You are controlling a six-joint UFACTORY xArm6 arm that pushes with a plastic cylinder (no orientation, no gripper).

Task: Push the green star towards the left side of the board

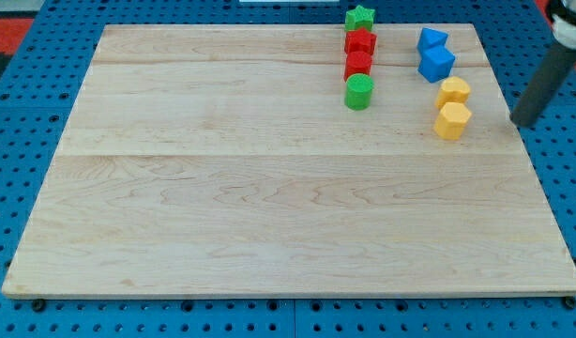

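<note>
The green star (360,17) lies at the view's top edge of the wooden board (222,188), right of centre. It heads a column: a red block (360,41), a second red block (358,64), then a green cylinder (359,92), each touching the one above it. My tip (519,122) rests at the board's right edge, far right of and below the green star, apart from all blocks. The nearest block to it is the lower yellow one (452,121).
Two blue blocks (432,40) (436,64) stand right of the column, with two yellow blocks beneath them, the upper yellow one (453,92) touching the lower. The board lies on a blue pegboard table (25,56).
</note>
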